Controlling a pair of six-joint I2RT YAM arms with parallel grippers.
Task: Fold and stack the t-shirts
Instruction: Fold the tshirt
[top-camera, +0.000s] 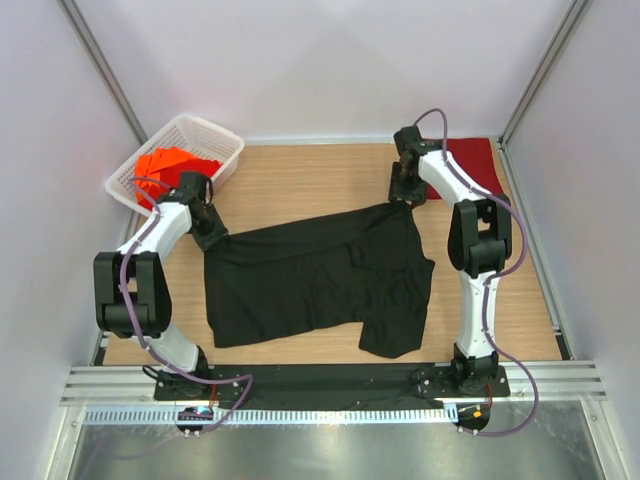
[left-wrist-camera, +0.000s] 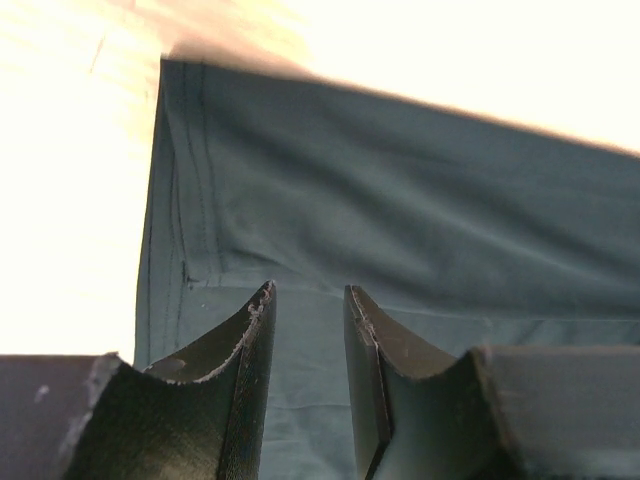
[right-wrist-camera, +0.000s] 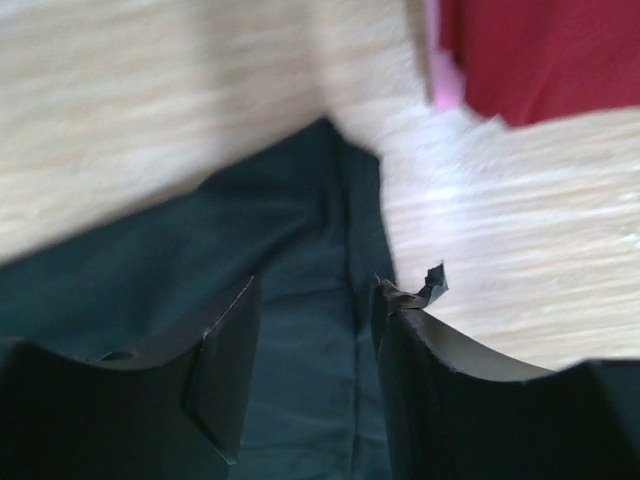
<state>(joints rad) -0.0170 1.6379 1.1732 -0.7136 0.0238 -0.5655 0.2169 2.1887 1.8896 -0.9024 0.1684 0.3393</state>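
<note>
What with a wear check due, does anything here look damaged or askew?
Yes. A torn flap of black covering curls off one fingertip of the right end effector, and pad edges on the left end effector look frayed. The black short-sleeved cloth t-shirt lies skewed on the wooden table.

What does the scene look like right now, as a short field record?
black shirt: mid-table, far side folded over toward the middle
left pincer: open, over the black shirt's far-left corner
right pincer: open, over its far-right corner
red shirt: lying at the far-right corner
orange shirts: piled in the basket
basket: white, far-left corner
</note>
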